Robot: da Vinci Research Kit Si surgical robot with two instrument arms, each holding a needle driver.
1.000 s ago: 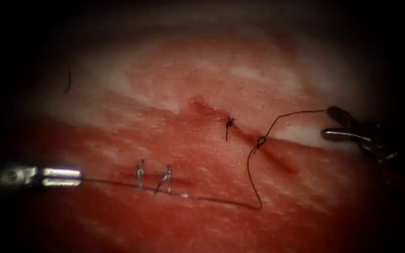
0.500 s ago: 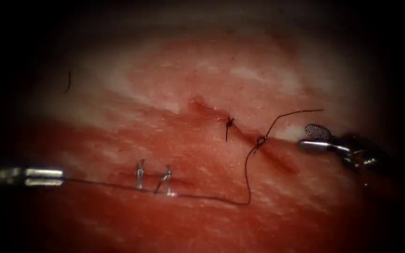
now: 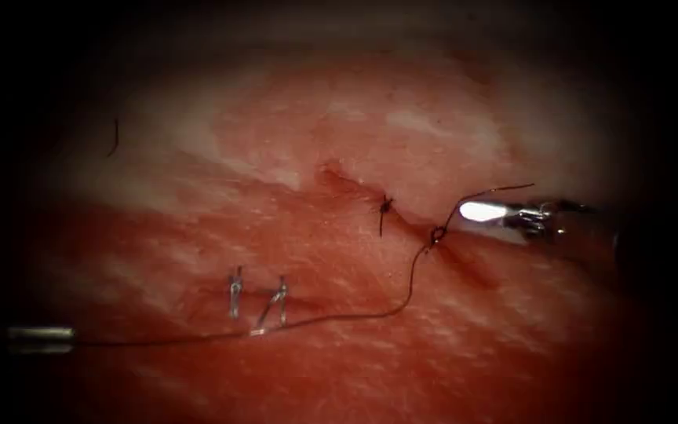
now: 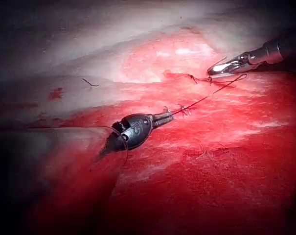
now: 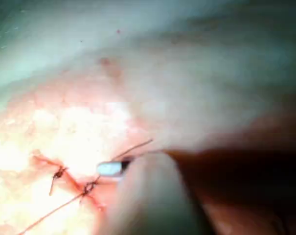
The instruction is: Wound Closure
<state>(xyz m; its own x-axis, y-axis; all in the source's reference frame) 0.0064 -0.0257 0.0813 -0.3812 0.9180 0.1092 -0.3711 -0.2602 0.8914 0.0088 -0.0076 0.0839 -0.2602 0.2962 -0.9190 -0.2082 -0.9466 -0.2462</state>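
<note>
Here, the left tool (image 3: 41,339) sat low at the far left of the endoscope view, its fingers closed on the long end of the thread (image 3: 339,318). That strand ran from the fingers across the tissue (image 3: 355,377), past two small tied stitches (image 3: 256,302) that stood left of the cut, and rose to a knot (image 3: 437,235) lying on the cut (image 3: 402,220). Compared with a second before, the left tool stood farther left and the slack loop that had sagged below the knot was drawn out into a shallow, nearly straight line. The short tail of thread (image 3: 488,191) curled up and to the right from the knot. The right tool (image 3: 484,211) had come in from the right and lay just beside the knot, under that tail; whether its fingers were parted or held anything could not be told. An earlier, finished knot (image 3: 384,206) with a short cut end sat on the cut to the upper left. A loose snip of thread (image 3: 113,137) lay well apart at the upper left. No needle could be made out. The lower tissue was red in the left wrist view.
</note>
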